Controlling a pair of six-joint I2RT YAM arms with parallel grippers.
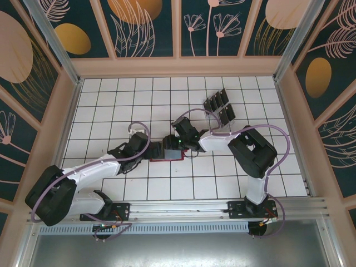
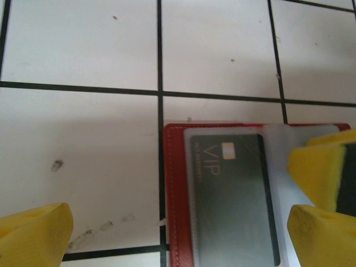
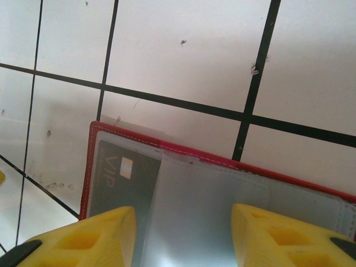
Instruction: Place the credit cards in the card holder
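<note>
**Card holder (image 2: 175, 189) lies open mid-table, a hand at each end**

The white tiled table (image 1: 111, 100) is boxed in by walls painted with plants. The left arm (image 1: 94, 167) reaches in from the near left corner and the right arm (image 1: 253, 153) from the near right, and their wrists meet near the middle of the table. Toward the far right, well apart from both, a clear rack (image 1: 219, 108) stands with several black credit cards (image 1: 225, 115) upright in its slots.

The card holder lies flat and open on the tiles, where the two wrists meet. From above, most of it is covered by them. Inside, a dark VIP card (image 2: 233, 194) sits in a clear pocket close to one red edge. A second clear leaf (image 3: 211, 222) overlaps the card's far side.

The left hand (image 2: 178, 222) hangs over the holder with its yellow fingers (image 2: 33, 233) as wide as they go, one above bare tile and the other above the clear leaf. The right hand (image 3: 183, 214) stands about half apart, with a finger on either side of that leaf. Whether they touch it I cannot tell
</note>
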